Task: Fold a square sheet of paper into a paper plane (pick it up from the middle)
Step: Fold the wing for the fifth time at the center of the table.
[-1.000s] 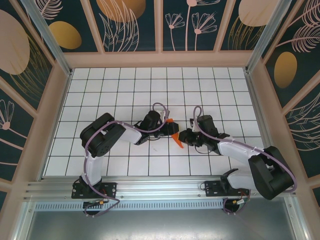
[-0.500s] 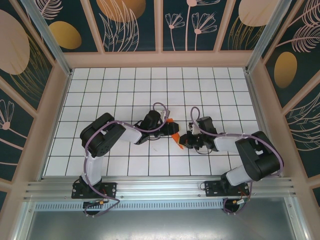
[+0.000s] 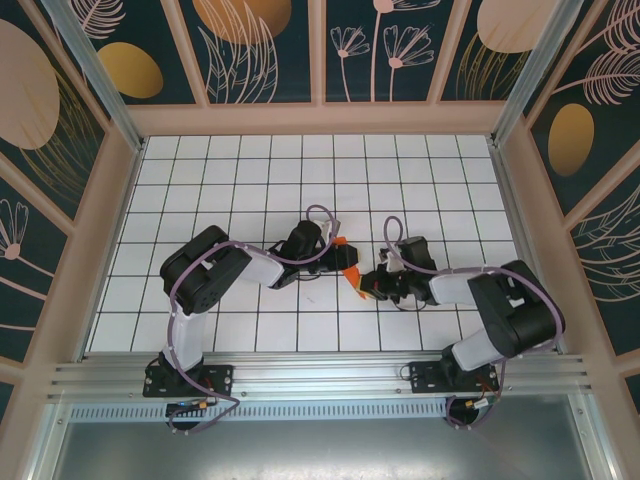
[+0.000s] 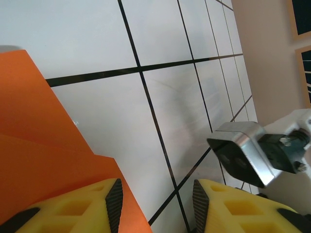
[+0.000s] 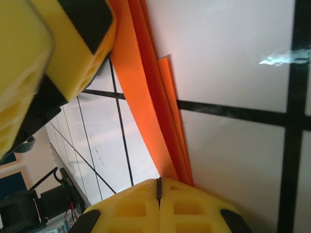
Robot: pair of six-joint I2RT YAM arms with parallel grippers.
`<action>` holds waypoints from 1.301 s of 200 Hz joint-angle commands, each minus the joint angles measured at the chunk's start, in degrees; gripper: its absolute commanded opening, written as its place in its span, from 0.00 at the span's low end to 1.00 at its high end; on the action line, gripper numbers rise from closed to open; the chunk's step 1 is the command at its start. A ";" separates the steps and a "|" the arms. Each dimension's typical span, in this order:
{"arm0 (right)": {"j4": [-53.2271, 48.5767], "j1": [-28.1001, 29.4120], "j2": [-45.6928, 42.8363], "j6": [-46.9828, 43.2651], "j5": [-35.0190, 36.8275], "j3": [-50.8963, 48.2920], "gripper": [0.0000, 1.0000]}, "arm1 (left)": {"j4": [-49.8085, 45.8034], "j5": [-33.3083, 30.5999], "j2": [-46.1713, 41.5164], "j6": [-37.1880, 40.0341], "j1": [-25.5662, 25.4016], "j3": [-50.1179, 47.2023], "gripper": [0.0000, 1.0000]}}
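Paper (image 5: 146,97), bright orange, folded narrow and layered, right gripper (image 5: 158,183) pinching its end, left gripper (image 4: 156,194) open beside it.

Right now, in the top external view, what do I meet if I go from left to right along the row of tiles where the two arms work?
Left arm's elbow → left end effector → folded orange paper → right end effector → right arm's elbow.
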 commanded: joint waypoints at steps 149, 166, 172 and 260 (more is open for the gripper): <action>-6.23 -0.29 -1.71 -2.27 0.64 0.60 0.04 | -10.48 -1.16 3.20 1.89 0.08 -0.77 0.46; -5.19 -0.39 -4.78 -2.06 -0.12 2.76 0.05 | -10.54 -1.24 2.98 1.93 0.14 -0.87 0.46; -4.19 -0.36 -4.75 -1.64 -0.68 3.40 0.05 | -10.61 -1.25 2.99 1.98 0.13 -0.74 0.46; 4.38 -0.52 10.48 0.51 -0.23 3.13 0.03 | -11.16 -1.16 3.24 2.24 0.14 -0.11 0.46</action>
